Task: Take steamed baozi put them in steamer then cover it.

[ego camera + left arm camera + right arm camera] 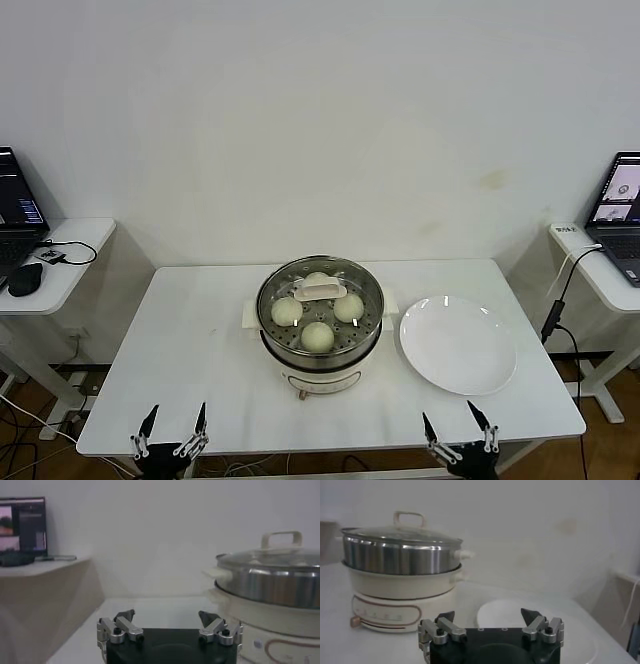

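Observation:
The steamer (320,345) stands mid-table, a steel pot on a white base. Several cream-white baozi (317,336) lie inside on the perforated tray. The clear glass cover (320,290) with its cream handle sits on the pot's rim. The steamer also shows in the left wrist view (270,582) and in the right wrist view (400,560), lid on. My left gripper (174,428) is open and empty at the table's front left edge. My right gripper (460,428) is open and empty at the front right edge, just before the plate.
An empty white plate (458,345) lies right of the steamer, also in the right wrist view (500,615). Side desks with laptops (15,205) (620,205) stand on both sides. A black cable (560,300) hangs at the right.

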{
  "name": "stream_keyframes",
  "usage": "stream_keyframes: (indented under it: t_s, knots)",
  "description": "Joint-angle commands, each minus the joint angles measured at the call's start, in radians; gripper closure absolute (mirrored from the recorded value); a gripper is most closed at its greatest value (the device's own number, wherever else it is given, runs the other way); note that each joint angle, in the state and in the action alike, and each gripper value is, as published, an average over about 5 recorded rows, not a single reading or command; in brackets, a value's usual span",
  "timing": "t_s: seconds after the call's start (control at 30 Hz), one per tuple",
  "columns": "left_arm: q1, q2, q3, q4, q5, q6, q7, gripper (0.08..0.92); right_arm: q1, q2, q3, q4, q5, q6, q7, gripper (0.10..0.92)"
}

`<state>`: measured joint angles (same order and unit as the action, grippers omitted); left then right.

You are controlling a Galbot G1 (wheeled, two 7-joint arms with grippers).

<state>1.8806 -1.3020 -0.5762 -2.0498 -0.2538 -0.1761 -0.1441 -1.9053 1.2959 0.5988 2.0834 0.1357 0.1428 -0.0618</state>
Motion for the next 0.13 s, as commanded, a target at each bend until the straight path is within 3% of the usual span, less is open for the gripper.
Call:
stream_keyframes:
  t_s: [0.03,0.13]
  knots:
    - [0.029,-0.014,-0.005,0.016,-0.031,-0.02,0.003,0.177,-0.025,-0.007,-0.026,0.027,0.001,-0.031,0.013,0.203]
    - [0.029,-0.013,-0.005,0.015,-0.029,-0.02,0.004,0.177,-0.026,-0.004,-0.032,0.023,-0.005,-0.029,0.013,0.203]
